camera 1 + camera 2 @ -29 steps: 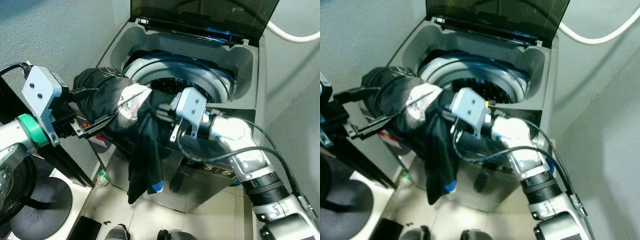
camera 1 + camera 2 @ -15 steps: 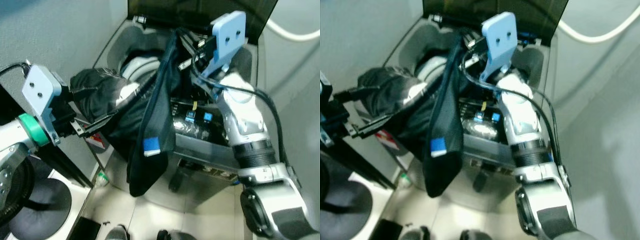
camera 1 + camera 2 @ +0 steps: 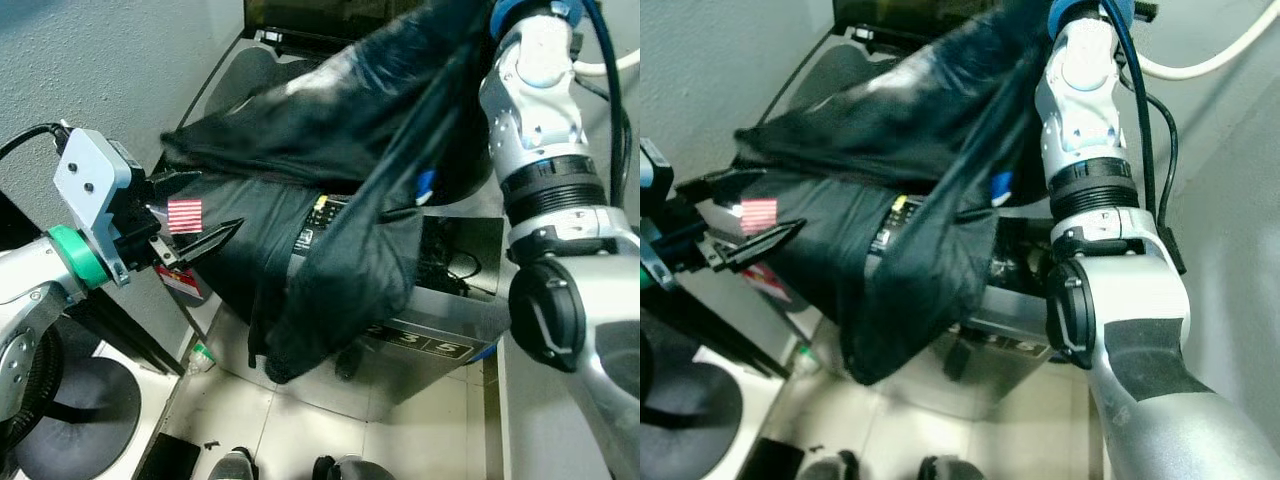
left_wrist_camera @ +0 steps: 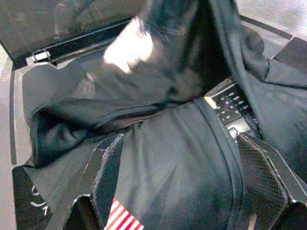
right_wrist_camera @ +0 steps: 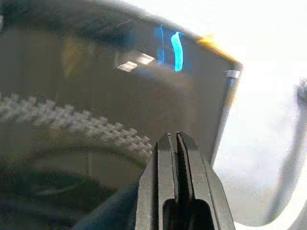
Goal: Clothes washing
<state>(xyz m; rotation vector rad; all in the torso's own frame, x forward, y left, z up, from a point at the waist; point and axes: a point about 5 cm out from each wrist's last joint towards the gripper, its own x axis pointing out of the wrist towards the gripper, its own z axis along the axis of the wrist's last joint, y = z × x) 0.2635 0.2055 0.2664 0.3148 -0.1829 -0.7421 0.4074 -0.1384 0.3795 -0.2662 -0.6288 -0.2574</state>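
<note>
Over the top-loading washing machine (image 3: 440,330), a black garment (image 3: 340,200) was stretched wide, draped across the open tub and spilling down the front panel toward the tiled floor (image 3: 300,430). One end of the cloth rose to the upper edge of the head camera's picture, where the right arm (image 3: 545,150) stood raised beside the dark lid (image 3: 300,15). From that arm's own camera the right gripper (image 5: 172,143) showed its two black fingers pressed together, tips touching, before the tinted lid; whether any cloth was pinched between them I could not tell.

On the robot's left, the left gripper (image 3: 195,205) sat at the machine's side with its fingers spread apart, one above and one below a small striped flag patch (image 3: 184,215) on the garment. The fingers (image 4: 108,177) flanked the fabric from either side, and the machine's control buttons (image 4: 230,108) peeked out past a fold. A white hose (image 3: 1200,60) ran along the wall behind.
</note>
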